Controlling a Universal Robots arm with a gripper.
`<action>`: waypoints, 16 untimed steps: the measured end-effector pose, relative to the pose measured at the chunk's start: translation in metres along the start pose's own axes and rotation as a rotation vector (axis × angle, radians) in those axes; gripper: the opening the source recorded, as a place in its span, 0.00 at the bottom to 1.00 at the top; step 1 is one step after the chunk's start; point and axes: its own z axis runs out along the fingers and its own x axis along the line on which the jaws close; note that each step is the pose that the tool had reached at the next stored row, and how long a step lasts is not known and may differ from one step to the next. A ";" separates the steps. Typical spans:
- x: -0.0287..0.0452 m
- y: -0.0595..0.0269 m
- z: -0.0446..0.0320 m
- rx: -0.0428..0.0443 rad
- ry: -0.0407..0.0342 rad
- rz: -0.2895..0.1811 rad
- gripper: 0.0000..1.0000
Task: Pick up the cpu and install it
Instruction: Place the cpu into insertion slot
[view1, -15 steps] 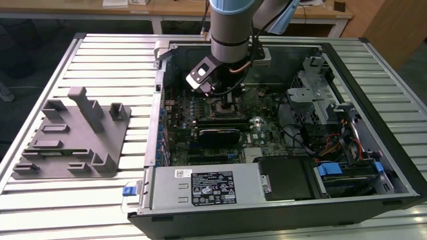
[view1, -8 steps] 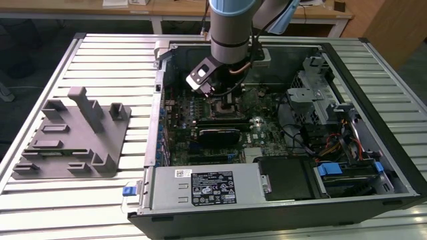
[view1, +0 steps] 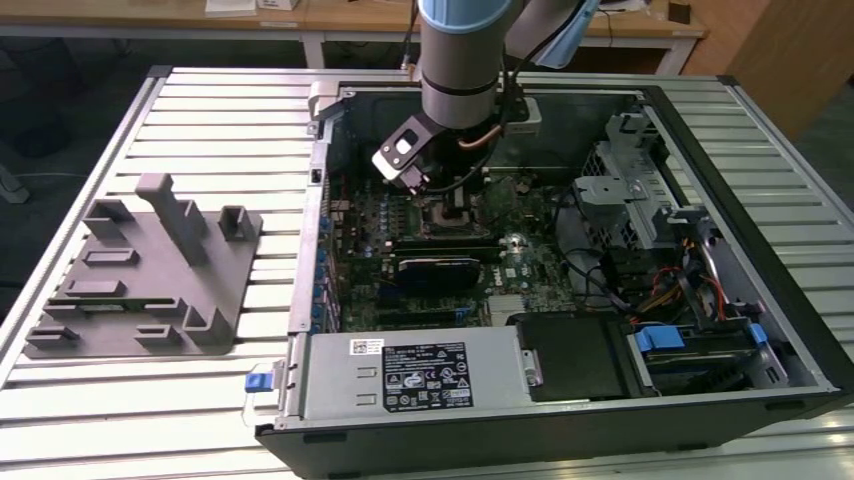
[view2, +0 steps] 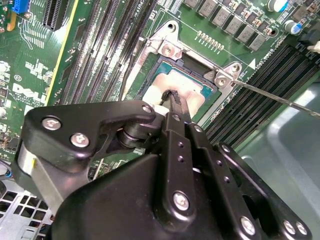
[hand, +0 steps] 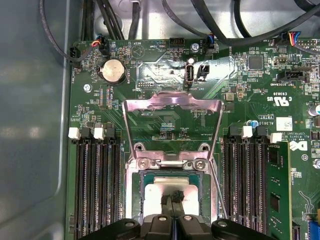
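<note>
Where the gripper (hand: 172, 198) hangs inside the open computer case (view1: 534, 440), the cpu (view2: 192, 90) lies flat in the socket (hand: 131, 200) directly beneath its fingertips, silvery top up with a greenish rim around it. The two slim fingers (view2: 176, 107) are pressed together with no gap between them and nothing clamped. Their tips sit over the middle of the chip's top, though whether they touch it cannot be told. Beyond the tips the socket's metal load plate (hand: 172, 106) stands swung open, and the thin lever (view2: 280, 97) runs out to one side of the gripper. Black memory slots (hand: 95, 190) flank the socket on both sides of the fingers, on the green motherboard (hand: 235, 75). A grey fixture (view1: 147, 270) rests on the slatted table (view1: 80, 420), well apart from the gripper, outside the case on the exterior view's left
</note>
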 end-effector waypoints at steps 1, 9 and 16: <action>0.0000 0.0000 0.0003 0.0001 -0.0001 0.000 0.11; 0.0000 0.0000 0.0008 -0.0001 0.0004 0.000 0.11; 0.0004 0.0004 -0.0051 -0.0003 0.0007 0.000 0.11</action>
